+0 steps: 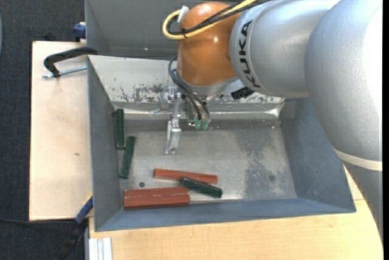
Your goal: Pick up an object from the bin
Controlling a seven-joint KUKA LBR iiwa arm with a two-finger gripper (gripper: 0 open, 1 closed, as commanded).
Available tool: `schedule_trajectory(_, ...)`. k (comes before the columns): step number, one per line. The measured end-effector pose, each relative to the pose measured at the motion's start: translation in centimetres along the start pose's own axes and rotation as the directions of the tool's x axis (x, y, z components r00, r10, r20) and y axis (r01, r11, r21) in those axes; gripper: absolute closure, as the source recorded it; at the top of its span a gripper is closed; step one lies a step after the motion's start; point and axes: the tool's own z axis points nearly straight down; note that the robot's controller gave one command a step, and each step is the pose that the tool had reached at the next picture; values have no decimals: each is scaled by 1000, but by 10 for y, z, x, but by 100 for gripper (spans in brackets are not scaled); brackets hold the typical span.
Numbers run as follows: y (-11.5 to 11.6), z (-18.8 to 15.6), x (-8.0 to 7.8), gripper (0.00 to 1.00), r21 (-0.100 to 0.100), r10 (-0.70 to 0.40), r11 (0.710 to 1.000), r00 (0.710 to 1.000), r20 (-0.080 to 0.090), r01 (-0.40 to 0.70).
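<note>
While the big silver arm (304, 40) leans in from the right, its orange cover (203, 46) sits over the far half of the grey bin (249, 152). Below that cover the slim metal pincer (172, 138) hangs down towards the floor. From where I stand I cannot tell whether the pincer is spread or pressed together. It is above bare, scuffed metal, a little left of the middle and towards the far wall, and not over any of the loose pieces.

Nearest to it is a thin red-brown stick (185, 176), which lies nearly level on the floor on the near side of the pincer, clearly apart from it. A short dark green stick (200, 187) lies slanted just beside that one on its near side, the two seeming to touch. A thicker red-brown bar (157, 197) rests along the near wall, its right end close against the left end of the green stick.

Over by the left wall there are two more dark green sticks. The farther stick (120, 128) runs along the wall, pointing far to near. The nearer stick (127, 157) is slightly tilted, and its far end lies alongside the other's near end. I cannot say whether they touch. A small dark speck (141, 184) sits on the floor just beyond the thick bar.
</note>
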Motion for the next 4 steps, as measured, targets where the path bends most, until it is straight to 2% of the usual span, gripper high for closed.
schedule_trajectory(1,21,25,16,0,1,-76,997,997,9,76)
schedule_trajectory(2,12,52,49,0,-1,-67,998,998,-2,67)
schedule_trajectory(3,0,57,64,0,1,78,997,997,-1,-78)
schedule_trajectory(4,-32,64,98,100,0,-448,894,894,-1,448)
